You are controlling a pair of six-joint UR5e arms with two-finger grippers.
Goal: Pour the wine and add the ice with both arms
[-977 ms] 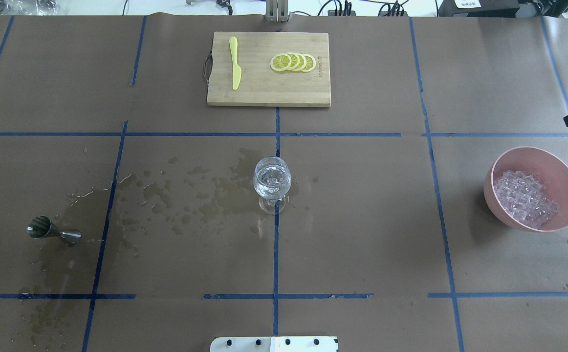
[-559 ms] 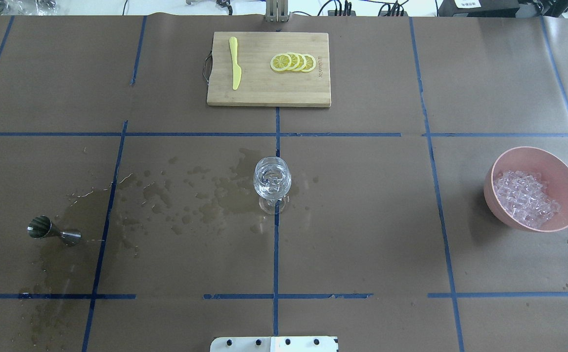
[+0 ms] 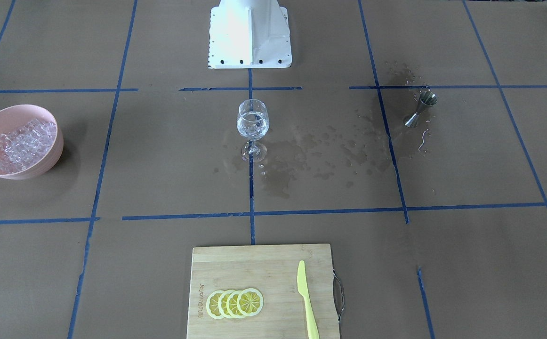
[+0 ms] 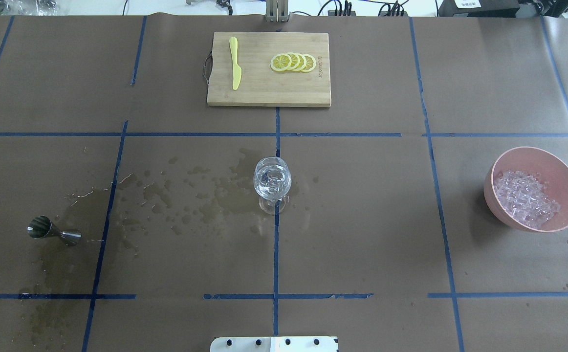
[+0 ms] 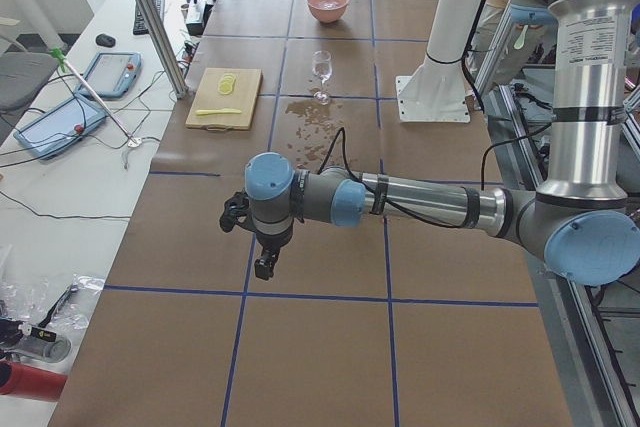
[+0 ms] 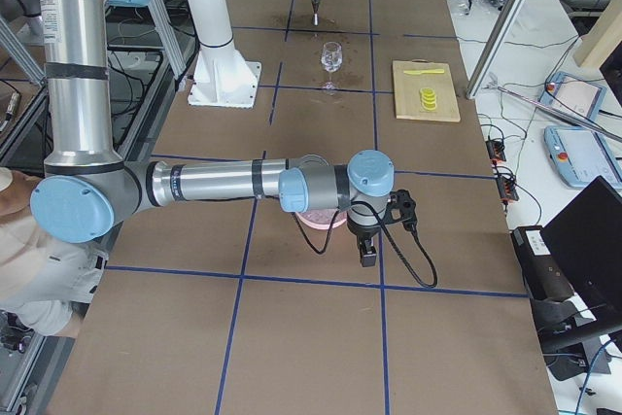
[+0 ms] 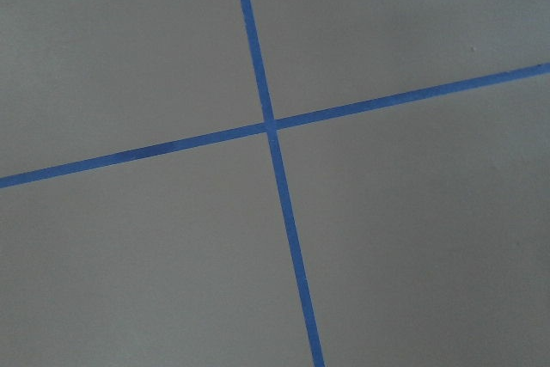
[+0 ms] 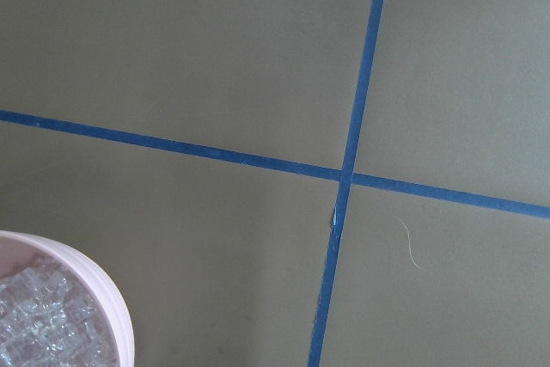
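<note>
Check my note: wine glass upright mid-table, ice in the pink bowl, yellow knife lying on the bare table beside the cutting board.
One slip: the overhead view shows the yellow knife lying on the cutting board, not beside it. The wine glass is upright mid-table and the ice is in the pink bowl.

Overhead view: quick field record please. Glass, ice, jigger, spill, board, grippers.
wine glass: upright, table centre, on a blue tape line
ice: heaped in pink bowl, robot's right side; some cubes in the glass too
jigger: upright, robot's left side
spill: wet patches from jigger to glass
cutting board: far edge; lemon slices and yellow knife on it
left gripper: side view only, state cannot be told
right gripper: side view only, near the bowl, state cannot be told
</note>
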